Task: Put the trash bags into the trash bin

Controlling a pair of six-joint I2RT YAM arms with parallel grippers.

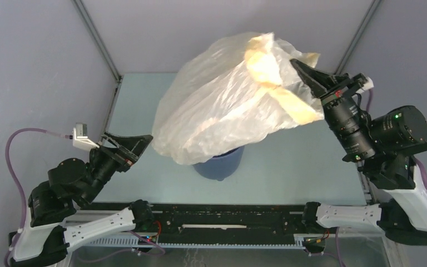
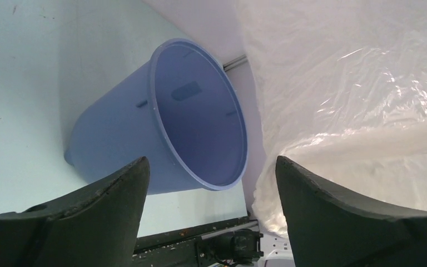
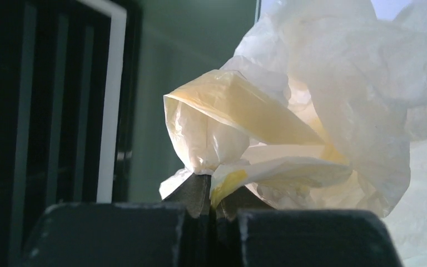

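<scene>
Step in hand: carry/lower phase, bag airborne, not yet in the bin.

- Right gripper [image 1: 302, 71]: jaws pinched tight on a bunch of the yellowish rim of the trash bag [image 1: 228, 100]. The wrist view shows film squeezed between the closed tips, so the grip looks secure.
- The bag hangs from that one pinch, billowed wide and wrinkled, with most of its bulk spread to the left of the grip. From above, its lower edge overlaps the trash bin [image 1: 221, 164].
- The bin stands on the counter [image 1: 306, 161] near the front-centre edge, mostly hidden under the bag from above. In the left wrist view the mouth is open w/ nothing seen inside. The bag sits just beside the rim, apparently outside it. Can't tell if it touches.
- Left gripper [image 1: 136, 146]: jaws spread wide, nothing held. It is well above the counter, to the left of the bin, and points at the bin and bag.

Next move, my read:
- The bag is far wider than the bin mouth, so a straight drop prob. drapes it over the rim.
- R arm needs to bring the pinch over the mouth and descend, feeding the film in.
- L arm is well placed to gather or push the loose belly inward, or to steady the bin wall.

Risk: the light bin may tip or slide if the film drags on the rim.
</scene>
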